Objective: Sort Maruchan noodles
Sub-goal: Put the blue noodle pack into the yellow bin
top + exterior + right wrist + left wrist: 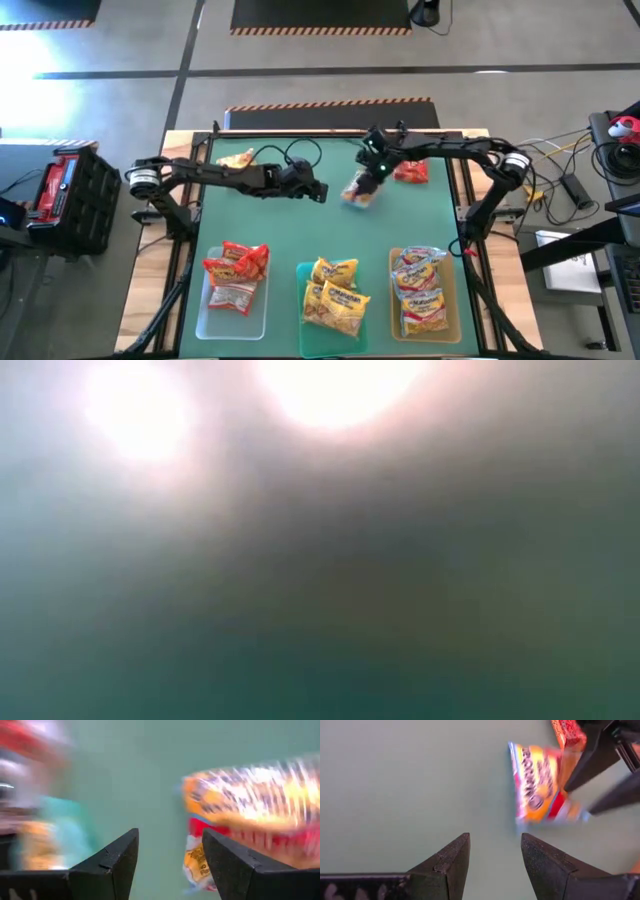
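Near the mat's middle | orange-and-white packet (pixel 359 190) just below right gripper (pixel 372 172), fingers spread, nothing pinched | left gripper (pixel 318 192) beside it, fingers spread, empty | advice: centre right fingers over packet edge, pinch firmly, carry to amber tray (pixel 455 300) with matching packets

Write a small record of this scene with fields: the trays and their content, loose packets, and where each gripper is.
left tray: clear, red packets
middle tray: teal, yellow packets
right tray: amber, orange-and-white packets
loose packets: yellow packet at far left; red packet at far right
moving packet: mid-table, blurred, at the right gripper; hold unclear
left gripper: open, empty, over bare mat
low view: glare only
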`<state>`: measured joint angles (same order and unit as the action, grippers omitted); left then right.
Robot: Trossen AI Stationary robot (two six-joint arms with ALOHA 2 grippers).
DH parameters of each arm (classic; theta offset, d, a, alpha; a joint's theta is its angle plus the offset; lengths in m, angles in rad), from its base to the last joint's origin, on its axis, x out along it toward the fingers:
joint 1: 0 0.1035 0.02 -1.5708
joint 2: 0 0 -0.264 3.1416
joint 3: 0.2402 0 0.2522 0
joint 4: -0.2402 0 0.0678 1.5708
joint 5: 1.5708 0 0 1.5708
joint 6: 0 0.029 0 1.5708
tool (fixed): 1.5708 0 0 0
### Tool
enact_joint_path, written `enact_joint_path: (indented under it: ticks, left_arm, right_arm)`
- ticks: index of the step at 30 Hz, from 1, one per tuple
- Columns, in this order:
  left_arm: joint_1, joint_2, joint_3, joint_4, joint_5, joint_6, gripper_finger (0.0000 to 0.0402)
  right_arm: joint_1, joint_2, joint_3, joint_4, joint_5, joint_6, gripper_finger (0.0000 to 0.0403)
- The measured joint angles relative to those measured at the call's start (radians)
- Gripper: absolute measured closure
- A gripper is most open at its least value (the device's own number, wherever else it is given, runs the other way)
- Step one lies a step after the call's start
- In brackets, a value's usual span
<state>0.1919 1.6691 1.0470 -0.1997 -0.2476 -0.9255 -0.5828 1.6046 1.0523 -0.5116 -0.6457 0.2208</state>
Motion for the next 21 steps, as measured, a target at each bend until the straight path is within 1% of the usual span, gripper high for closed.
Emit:
enact_joint_path:
  ticks: [1,3,4,6,8,11,15,19,21]
  left_arm:
    - [0.006,0.000,0.000,0.000,0.008,0.008,0.0239]
    - [0.017,0.000,0.000,0.000,0.036,0.024,0.0239]
    - [0.022,0.000,0.000,0.000,0.050,0.030,0.0239]
    - [0.029,0.000,0.000,0.001,0.084,0.031,0.0239]
    - [0.031,0.000,0.000,0.010,0.123,0.044,0.0239]
    - [0.031,0.000,0.000,0.031,0.195,0.080,0.0239]
    - [0.027,0.001,0.000,0.048,0.290,0.126,0.0239]
    - [0.027,0.001,0.000,0.051,0.315,0.147,0.0239]
    - [0.028,0.001,0.000,0.051,0.315,0.147,0.0239]
  right_arm:
    - [0.002,0.002,0.000,0.072,-0.065,0.026,0.0195]
    - [0.002,-0.002,0.001,0.176,-0.132,0.094,0.0195]
    - [0.002,-0.010,0.004,0.199,-0.136,0.125,0.0195]
    - [-0.002,-0.030,0.018,0.194,-0.126,0.131,0.0195]
    - [-0.007,-0.049,0.029,0.147,-0.068,0.092,0.0195]
    - [-0.007,-0.053,0.038,0.047,0.061,-0.009,0.0195]
    - [0.009,-0.036,0.035,-0.050,0.159,-0.136,0.0195]
    - [0.023,-0.020,0.028,-0.116,0.285,-0.212,0.0195]
    - [0.027,-0.014,0.027,-0.130,0.291,-0.202,0.0195]
